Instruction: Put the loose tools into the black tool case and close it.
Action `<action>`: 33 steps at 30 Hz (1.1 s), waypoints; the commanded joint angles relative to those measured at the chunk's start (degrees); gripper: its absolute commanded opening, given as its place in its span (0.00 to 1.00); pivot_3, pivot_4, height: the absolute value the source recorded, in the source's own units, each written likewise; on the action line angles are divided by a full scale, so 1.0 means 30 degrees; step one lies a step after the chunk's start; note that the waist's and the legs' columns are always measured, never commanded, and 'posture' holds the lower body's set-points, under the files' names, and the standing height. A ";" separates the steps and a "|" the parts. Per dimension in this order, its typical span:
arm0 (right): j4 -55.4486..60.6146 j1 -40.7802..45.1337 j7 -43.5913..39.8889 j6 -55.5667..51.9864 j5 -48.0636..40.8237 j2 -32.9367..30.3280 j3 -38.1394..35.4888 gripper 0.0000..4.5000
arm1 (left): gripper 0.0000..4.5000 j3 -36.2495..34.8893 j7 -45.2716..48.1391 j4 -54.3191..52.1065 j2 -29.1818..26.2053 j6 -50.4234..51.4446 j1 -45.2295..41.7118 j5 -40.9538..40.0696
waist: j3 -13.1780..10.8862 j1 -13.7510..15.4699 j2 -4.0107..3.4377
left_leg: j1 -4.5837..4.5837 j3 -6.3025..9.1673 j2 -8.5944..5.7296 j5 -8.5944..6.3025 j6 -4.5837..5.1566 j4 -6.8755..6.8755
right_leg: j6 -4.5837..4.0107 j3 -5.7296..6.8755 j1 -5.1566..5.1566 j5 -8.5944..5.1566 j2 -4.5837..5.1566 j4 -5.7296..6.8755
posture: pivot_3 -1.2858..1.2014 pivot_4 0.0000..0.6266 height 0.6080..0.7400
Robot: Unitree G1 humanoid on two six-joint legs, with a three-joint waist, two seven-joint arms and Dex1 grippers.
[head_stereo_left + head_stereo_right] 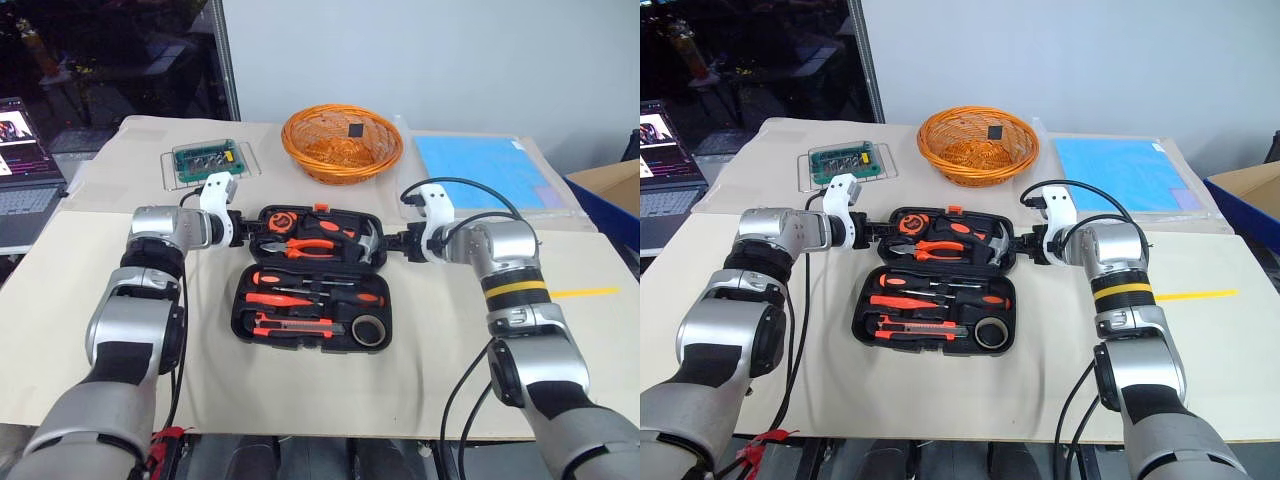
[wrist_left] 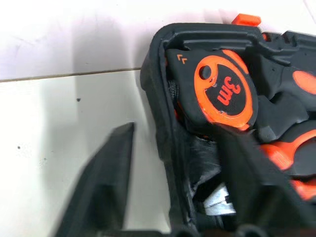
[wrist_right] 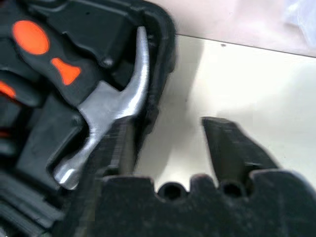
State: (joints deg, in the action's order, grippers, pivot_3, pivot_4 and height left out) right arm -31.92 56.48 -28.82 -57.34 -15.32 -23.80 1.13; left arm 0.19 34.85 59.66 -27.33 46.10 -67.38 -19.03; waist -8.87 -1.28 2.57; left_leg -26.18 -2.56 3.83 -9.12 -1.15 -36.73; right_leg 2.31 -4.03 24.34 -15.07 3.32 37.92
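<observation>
Both grippers, left (image 1: 243,224) and right (image 1: 393,242), straddle the end walls of the open black tool case (image 1: 312,318), jaws parted around the rim, tools inside.

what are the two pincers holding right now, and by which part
Each straddles a side wall of the far half of the black tool case: the left pincer its left edge, the right pincer its right. A firm grip cannot be told.
</observation>
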 commanded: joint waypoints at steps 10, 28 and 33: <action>0.0782 0.0401 -0.1214 0.6053 0.0626 0.0187 -0.0591 0.01 | 0.00 -0.1737 0.3062 -0.0737 0.0943 -0.2129 -0.0769 0.0109 | -0.0070 0.0075 -0.0004 | -0.0035 0.0036 -0.0007 0.0014 -0.0019 -0.0028 | 0.0006 0.0015 0.0015 0.0003 -0.0001 0.0021 | 0.52 0.24 1.00; 1.5838 -1.3365 -0.2980 1.4343 0.0235 -0.1512 -0.2605 0.01 | 0.00 0.1374 0.5462 -1.2670 -0.0305 -1.7119 0.9824 0.4368 | -0.0193 0.0215 -0.0047 | -0.0035 0.0024 -0.0020 0.0011 -0.0033 0.0083 | 0.0020 0.0022 -0.0025 0.0006 0.0025 -0.0122 | 0.52 0.24 1.00; 1.8651 -1.6337 -0.3439 1.5389 0.0859 -0.2812 -0.3131 0.00 | 0.29 0.0486 0.6826 -1.4670 -0.2008 -1.5775 1.1579 0.3185 | -0.0190 0.0180 -0.0056 | 0.0177 0.0005 -0.0010 0.0062 -0.0034 0.0034 | 0.0021 0.0011 -0.0215 0.0005 0.0019 -0.0075 | 0.52 0.24 1.00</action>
State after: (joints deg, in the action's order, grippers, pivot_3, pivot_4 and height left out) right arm 17.48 9.06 -37.41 -14.54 -12.39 -30.64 -7.24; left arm 1.39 51.52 19.68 -31.48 -3.40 -34.57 -7.34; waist -9.44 -0.75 2.40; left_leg -25.47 -2.56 3.82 -8.93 -1.24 -36.63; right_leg 2.40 -4.00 23.50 -15.08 3.38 37.66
